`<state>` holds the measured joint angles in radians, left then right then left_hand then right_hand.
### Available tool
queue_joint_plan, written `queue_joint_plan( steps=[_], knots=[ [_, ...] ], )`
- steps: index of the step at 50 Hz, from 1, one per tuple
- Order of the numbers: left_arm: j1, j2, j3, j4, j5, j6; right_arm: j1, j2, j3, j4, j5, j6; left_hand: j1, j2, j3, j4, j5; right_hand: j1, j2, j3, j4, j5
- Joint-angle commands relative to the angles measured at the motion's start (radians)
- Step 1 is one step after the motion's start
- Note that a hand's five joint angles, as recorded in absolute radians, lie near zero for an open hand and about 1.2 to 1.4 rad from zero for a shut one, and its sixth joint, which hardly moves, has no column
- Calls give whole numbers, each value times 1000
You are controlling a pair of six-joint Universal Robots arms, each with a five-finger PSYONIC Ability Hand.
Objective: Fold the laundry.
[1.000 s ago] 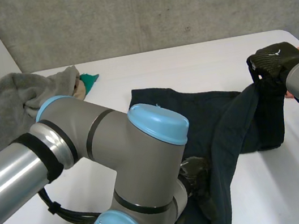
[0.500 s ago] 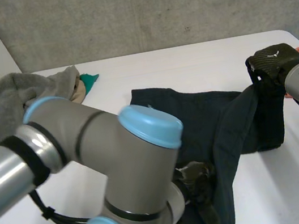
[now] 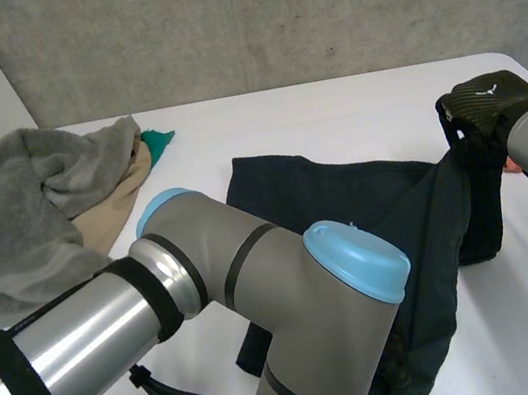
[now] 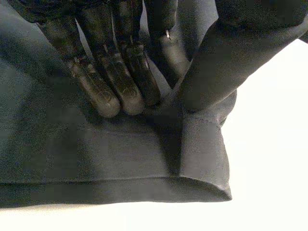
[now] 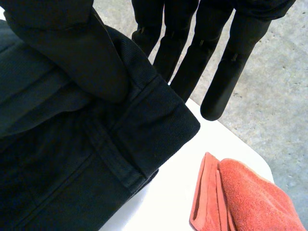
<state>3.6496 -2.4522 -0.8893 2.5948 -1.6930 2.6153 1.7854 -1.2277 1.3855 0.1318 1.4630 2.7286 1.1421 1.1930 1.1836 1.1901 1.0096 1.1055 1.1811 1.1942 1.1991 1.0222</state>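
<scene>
Dark garment (image 3: 345,194) lies spread mid-tabletop (image 3: 331,110), its R side lifted. R hand (image 3: 482,105), at tabletop's R edge, pinches a hemmed corner btw thumb & straight fingers; cloth hangs down from it. L hand (image 4: 120,72) is near the front hem, fingertips & thumb squeezing a raised fold, so grasping the cloth. L arm (image 3: 259,289) covers garment's front part. Grey towel (image 3: 44,214) heaped far L. Red cloth (image 5: 245,197) just beside R hand.

We take this for a robotics lab: a bare concrete wall (image 3: 264,15) stands behind the far edge of a plain white worktop (image 3: 351,112), a grey jointed arm (image 3: 238,283) with light-blue caps reaches over it, and a laundry pile (image 3: 32,206) lies far left.
</scene>
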Motion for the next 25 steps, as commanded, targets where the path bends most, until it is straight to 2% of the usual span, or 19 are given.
queue_joint_plan(
  steps=[1, 8, 12, 14, 16, 19, 21, 23, 25],
  knots=[
    [26, 64, -16, -33, -50, 8, -4, -18, 0, 8, 0, 0, 254, 203, 213, 206, 212, 291, 215, 202, 197, 200],
    [153, 298, -132, -44, -37, 81, -21, -61, -8, 89, -32, -12, 254, 203, 213, 206, 212, 291, 215, 202, 197, 200],
    [240, 416, -197, -41, -11, 248, -40, -87, -6, 208, -85, -59, 254, 203, 213, 206, 212, 291, 215, 202, 197, 200],
    [280, 461, -218, -44, 18, 389, -49, -96, -2, 305, -125, -121, 254, 203, 213, 206, 212, 291, 215, 202, 197, 200],
    [302, 470, -232, -53, 33, 487, -58, -98, 4, 380, -150, -177, 254, 203, 213, 206, 212, 291, 215, 202, 197, 200],
    [343, 460, -246, -82, 44, 700, -73, -92, 17, 543, -185, -317, 254, 203, 213, 206, 212, 291, 215, 202, 197, 200],
    [363, 431, -235, -81, 33, 768, -83, -82, 14, 632, -201, -412, 254, 203, 213, 206, 212, 291, 215, 202, 197, 200],
    [386, 379, -189, -53, 0, 843, -75, -69, -5, 618, -202, -431, 254, 203, 213, 206, 212, 291, 215, 202, 197, 200],
    [391, 334, -140, -21, -16, 870, -60, -43, -26, 576, -199, -397, 254, 203, 213, 206, 212, 291, 215, 202, 197, 200]
  ],
)
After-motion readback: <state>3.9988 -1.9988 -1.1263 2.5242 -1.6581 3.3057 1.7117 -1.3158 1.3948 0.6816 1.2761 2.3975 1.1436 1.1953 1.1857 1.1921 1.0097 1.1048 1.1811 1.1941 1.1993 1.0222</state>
